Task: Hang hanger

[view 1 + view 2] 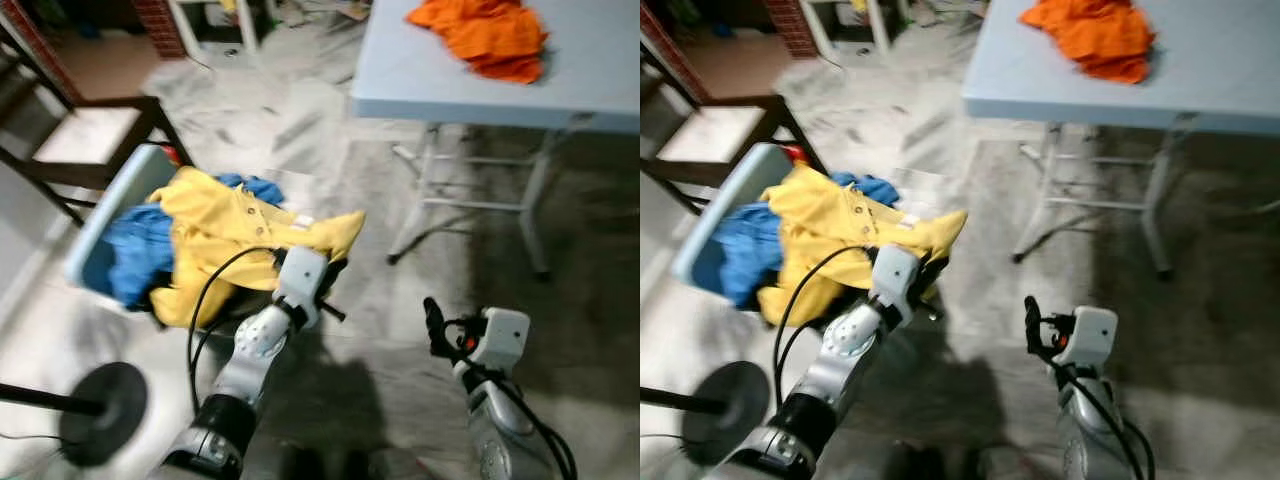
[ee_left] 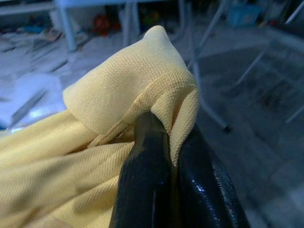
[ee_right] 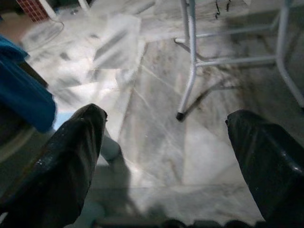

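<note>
Leftmost, a dark wooden chair (image 1: pixel 95 140) stands on the pale marble floor (image 1: pixel 300 110), and below it the round black base of a stand (image 1: pixel 102 412) rests on the floor. Beside the chair sits a light blue plastic chair with a grey basket (image 1: pixel 108 208) on it, holding a blue garment (image 1: pixel 135 250) and a yellow shirt (image 1: pixel 215 235) that spills over its edge. The left gripper (image 2: pixel 164 156) is at that shirt — its two black fingers (image 2: pixel 145 175) are pressed together on a fold of the yellow knit near the collar, the cloth pinched between them. No hanger can be made out in these views. Further right, the right gripper (image 3: pixel 166 142) hovers over bare floor, well apart from the basket, its fingers (image 3: pixel 71 156) spread wide with nothing between them. Beyond it stands a pale blue folding surface (image 1: pixel 440 80) on grey metal legs (image 1: pixel 535 200), and an orange garment (image 1: pixel 485 38) lies crumpled on top, near the far edge of the view.
</note>
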{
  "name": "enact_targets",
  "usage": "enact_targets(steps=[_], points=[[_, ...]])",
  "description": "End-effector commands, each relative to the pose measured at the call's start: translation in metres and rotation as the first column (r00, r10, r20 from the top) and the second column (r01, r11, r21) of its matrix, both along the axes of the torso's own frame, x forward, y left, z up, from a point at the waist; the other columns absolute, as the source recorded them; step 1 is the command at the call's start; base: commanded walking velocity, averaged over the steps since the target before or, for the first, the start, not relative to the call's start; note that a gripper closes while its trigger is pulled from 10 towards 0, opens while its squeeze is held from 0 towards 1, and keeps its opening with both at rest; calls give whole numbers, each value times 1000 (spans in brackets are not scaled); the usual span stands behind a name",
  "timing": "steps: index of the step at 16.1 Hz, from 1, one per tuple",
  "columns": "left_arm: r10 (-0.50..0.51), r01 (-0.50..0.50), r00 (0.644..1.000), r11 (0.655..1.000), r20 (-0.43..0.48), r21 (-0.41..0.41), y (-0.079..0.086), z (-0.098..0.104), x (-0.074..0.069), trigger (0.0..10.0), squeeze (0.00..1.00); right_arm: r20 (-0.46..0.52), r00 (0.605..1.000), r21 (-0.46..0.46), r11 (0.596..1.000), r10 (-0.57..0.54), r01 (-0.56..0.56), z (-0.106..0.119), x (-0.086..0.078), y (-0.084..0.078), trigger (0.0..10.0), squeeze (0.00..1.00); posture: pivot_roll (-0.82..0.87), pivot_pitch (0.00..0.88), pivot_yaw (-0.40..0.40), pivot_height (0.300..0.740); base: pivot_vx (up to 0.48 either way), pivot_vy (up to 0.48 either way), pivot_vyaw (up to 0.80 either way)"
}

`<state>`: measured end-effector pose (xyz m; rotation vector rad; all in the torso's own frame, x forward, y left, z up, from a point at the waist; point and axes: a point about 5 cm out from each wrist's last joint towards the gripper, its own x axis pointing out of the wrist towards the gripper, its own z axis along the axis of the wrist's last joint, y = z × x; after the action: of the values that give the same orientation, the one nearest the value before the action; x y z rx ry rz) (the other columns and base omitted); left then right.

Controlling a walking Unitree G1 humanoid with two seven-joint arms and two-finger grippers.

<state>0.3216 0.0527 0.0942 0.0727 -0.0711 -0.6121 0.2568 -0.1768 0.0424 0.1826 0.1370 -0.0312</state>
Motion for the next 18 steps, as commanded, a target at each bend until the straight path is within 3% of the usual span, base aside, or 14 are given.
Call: enact_targets(steps=[1, 10, 12, 16, 18], points=[[13, -13, 1000, 1000, -18, -4, 4, -5, 0, 10000, 0, -15, 1000, 1, 1000, 17, -17, -3, -2, 7, 10000, 0, -253, 173, 89, 740, 0, -454, 0], [-43, 43, 999, 999, -19, -24, -19, 1, 4, 10000, 0, -26, 1000, -26, 1000, -1, 0, -4, -13, 4, 10000, 0, -323, 156, 88, 740, 0, -443, 0], [-69, 68, 997, 997, -23, -41, -27, 1, 1, 10000, 0, -36, 999, -35, 999, 0, -1, -7, -17, -1, 10000, 0, -317, 150, 86, 740, 0, 0, 0], [-14, 6, 994, 997, -107, -75, -16, -10, 2, 10000, 0, -36, 999, -29, 999, -34, 33, -5, -16, -6, 10000, 0, -318, 147, 95, 740, 0, 0, 0], [4, -18, 988, 996, -157, -86, -10, -18, 1, 10000, 0, -55, 998, -27, 999, -35, 34, -9, -18, -4, 10000, 0, -325, 144, 99, 740, 0, 0, -800]])
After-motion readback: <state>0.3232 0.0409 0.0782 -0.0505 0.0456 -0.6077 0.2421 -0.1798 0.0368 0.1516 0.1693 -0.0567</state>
